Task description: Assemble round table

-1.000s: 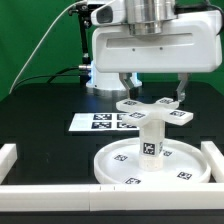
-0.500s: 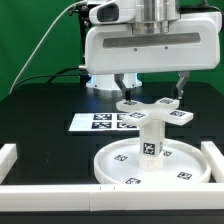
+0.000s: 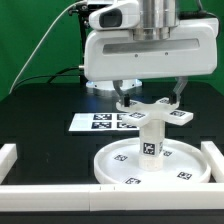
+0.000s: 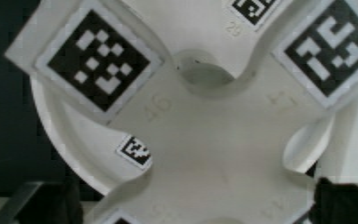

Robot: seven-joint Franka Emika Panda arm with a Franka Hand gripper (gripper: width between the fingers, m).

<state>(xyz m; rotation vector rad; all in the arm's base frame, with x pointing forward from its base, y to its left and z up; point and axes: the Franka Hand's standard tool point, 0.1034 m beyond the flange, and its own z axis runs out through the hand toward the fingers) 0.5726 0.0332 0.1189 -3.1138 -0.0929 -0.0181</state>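
In the exterior view the arm's white housing (image 3: 150, 50) runs off the top edge and blocks the middle of the scene behind it. The end effector (image 3: 149, 98) hangs low behind the cross-shaped base (image 3: 152, 108), which leaves its fingertips in view, so their wide spacing can be read. The short leg (image 3: 150, 137) hides the round disc's (image 3: 115, 160) hub. The marker board (image 3: 90, 122) is partly masked at centre frame. In the wrist view the base (image 4: 202, 120) is blurred, overflows every edge but the left, and its tags are cropped.
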